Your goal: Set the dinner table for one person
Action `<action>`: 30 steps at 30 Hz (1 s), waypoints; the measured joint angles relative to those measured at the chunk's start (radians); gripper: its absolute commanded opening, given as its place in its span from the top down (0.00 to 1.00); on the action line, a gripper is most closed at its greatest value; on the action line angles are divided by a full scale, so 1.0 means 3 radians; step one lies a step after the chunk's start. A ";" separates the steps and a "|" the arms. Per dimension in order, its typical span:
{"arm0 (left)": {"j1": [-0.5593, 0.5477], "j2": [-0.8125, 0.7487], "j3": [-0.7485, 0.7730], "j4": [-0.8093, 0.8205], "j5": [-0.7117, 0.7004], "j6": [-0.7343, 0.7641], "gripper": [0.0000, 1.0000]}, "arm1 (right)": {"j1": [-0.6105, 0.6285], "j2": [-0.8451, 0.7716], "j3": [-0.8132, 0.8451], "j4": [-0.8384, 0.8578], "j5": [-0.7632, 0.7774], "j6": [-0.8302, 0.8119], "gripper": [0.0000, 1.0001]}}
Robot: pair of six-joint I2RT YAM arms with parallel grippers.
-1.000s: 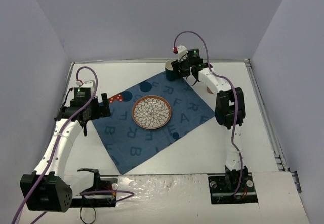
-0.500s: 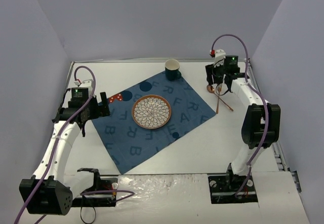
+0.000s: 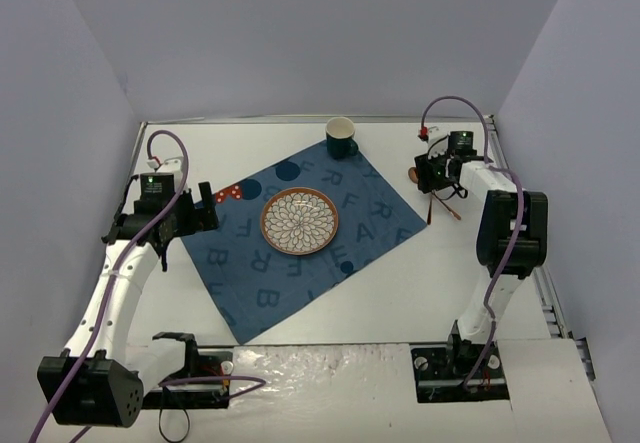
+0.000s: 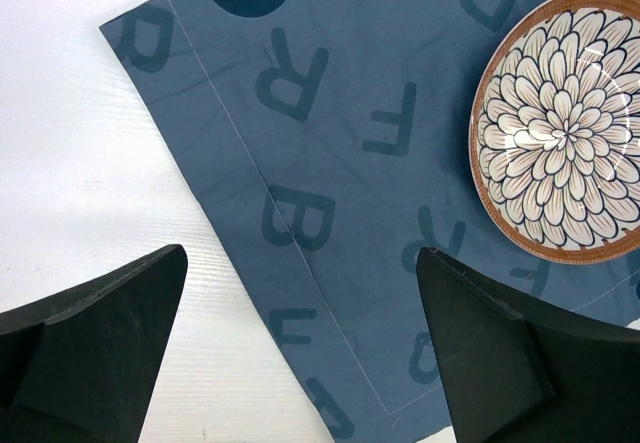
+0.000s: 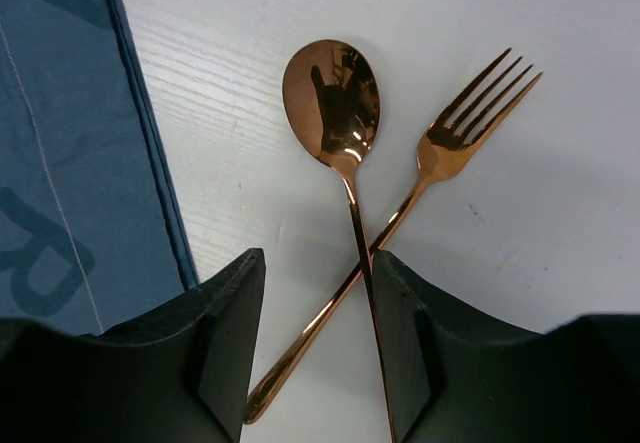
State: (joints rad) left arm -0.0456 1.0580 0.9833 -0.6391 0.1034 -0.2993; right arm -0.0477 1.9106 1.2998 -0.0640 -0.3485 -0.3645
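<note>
The dinner table (image 3: pixel 400 293) is a large, flat, white rectangular top with a thin metal rim. It fills the floor of the top view. A dark blue cloth placemat (image 3: pixel 300 263), printed with letters, lies on it at frame centre, turned like a diamond. A round plate (image 3: pixel 300 221) with a petal pattern and an orange-brown rim sits on the placemat. A dark cup (image 3: pixel 341 138) stands upright at the placemat's upper corner. On bare table right of the placemat, a polished copper-coloured spoon (image 5: pixel 335 98) and fork (image 5: pixel 470 113) lie with their handles crossed.

Note that the right gripper (image 5: pixel 318 308) hangs low over the table. Its fingers are partly apart and straddle the crossed handles. You cannot tell whether either pad touches metal. The right arm reaches to the upper right of the top view, elbow folded.

The left gripper (image 4: pixel 300 263) has its fingers spread wide and holds nothing. It sits above the placemat's left edge. The left arm arches up the left side of the frame.
</note>
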 measured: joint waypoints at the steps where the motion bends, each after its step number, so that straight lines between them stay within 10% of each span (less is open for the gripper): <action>1: 0.0000 0.0000 0.0000 0.0001 0.0001 0.0000 0.03 | -0.0003 0.0045 0.0000 -0.0001 -0.0001 -0.0014 0.57; 30: 0.0000 0.0049 -0.0001 0.0000 0.0002 0.0000 0.03 | -0.0004 0.0469 0.0258 0.0042 0.0003 -0.0226 0.79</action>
State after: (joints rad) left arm -0.0456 1.0728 0.9829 -0.6392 0.1040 -0.2993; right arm -0.0490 2.0514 1.3773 -0.0513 -0.3475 -0.4324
